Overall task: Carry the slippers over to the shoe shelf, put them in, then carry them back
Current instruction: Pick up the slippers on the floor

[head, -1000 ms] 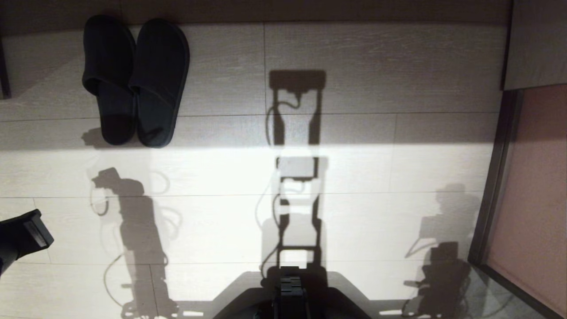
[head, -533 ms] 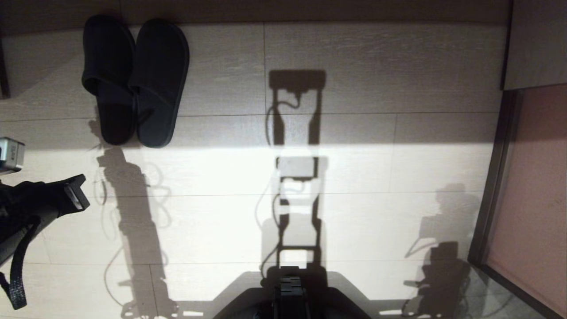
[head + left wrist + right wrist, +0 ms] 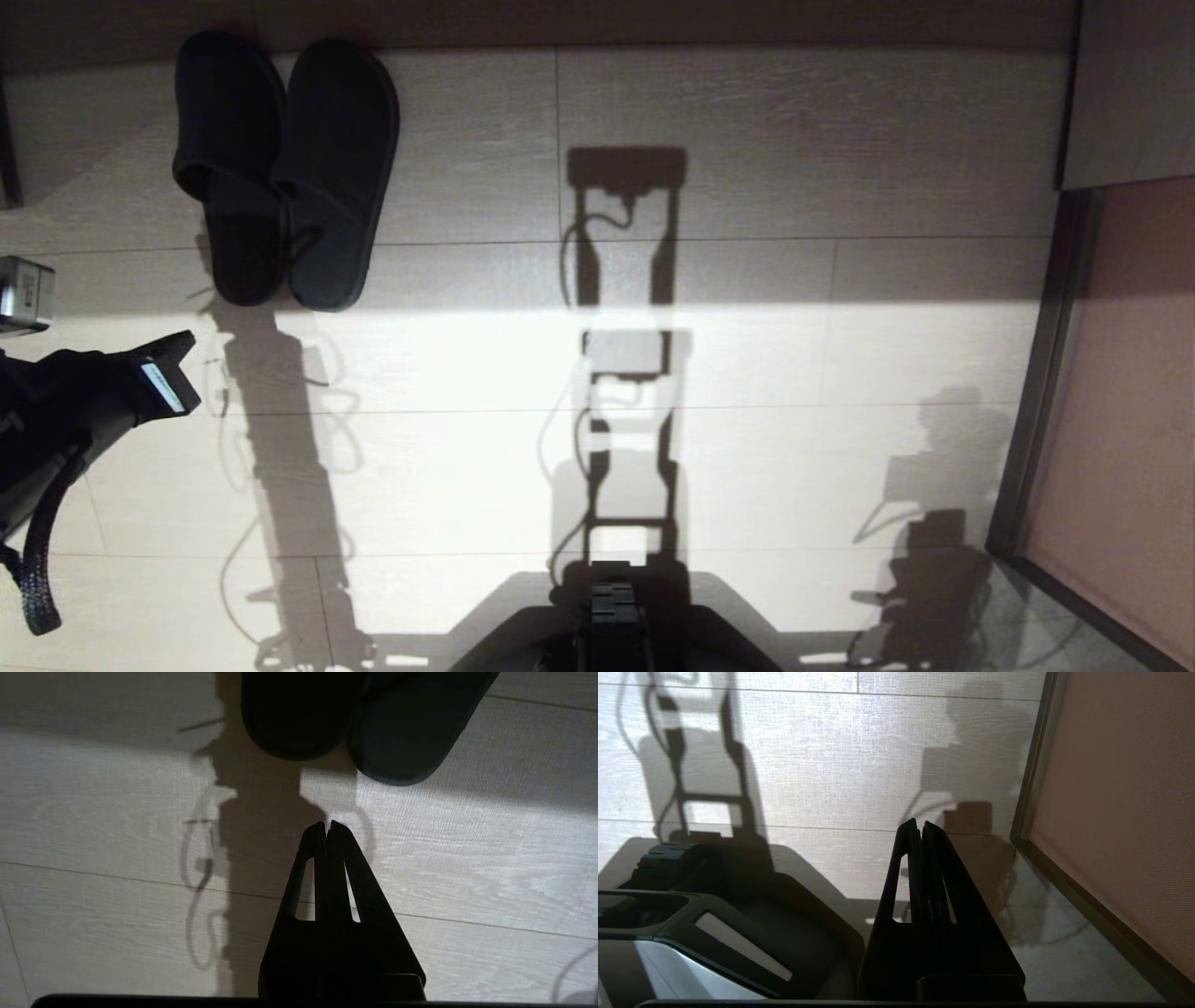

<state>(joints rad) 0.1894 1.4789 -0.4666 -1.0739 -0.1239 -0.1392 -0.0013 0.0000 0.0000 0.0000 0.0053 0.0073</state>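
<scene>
The slippers (image 3: pixel 280 168) are a dark pair lying side by side on the pale floor at the far left, toes away from me, heels toward me. In the left wrist view their heel ends (image 3: pixel 303 723) lie just ahead of my left gripper (image 3: pixel 326 828), which hangs above the floor, shut and empty, short of the heels. In the head view the left gripper (image 3: pixel 170 375) reaches in from the left edge, nearer than the slippers. My right gripper (image 3: pixel 921 828) is shut, empty and parked beside my base. The shoe shelf is out of view.
My base (image 3: pixel 611 616) sits at the near middle, casting long shadows across the floor. A dark frame strip (image 3: pixel 1036 373) with a pinkish surface (image 3: pixel 1130 401) runs along the right. A wood panel (image 3: pixel 1120 93) stands at the far right corner, and a dark band (image 3: pixel 653 23) lines the far edge.
My left arm has swung in from the lower left edge, forward and toward the slippers' heels. The slippers, the right arm and the view itself have stayed still.
</scene>
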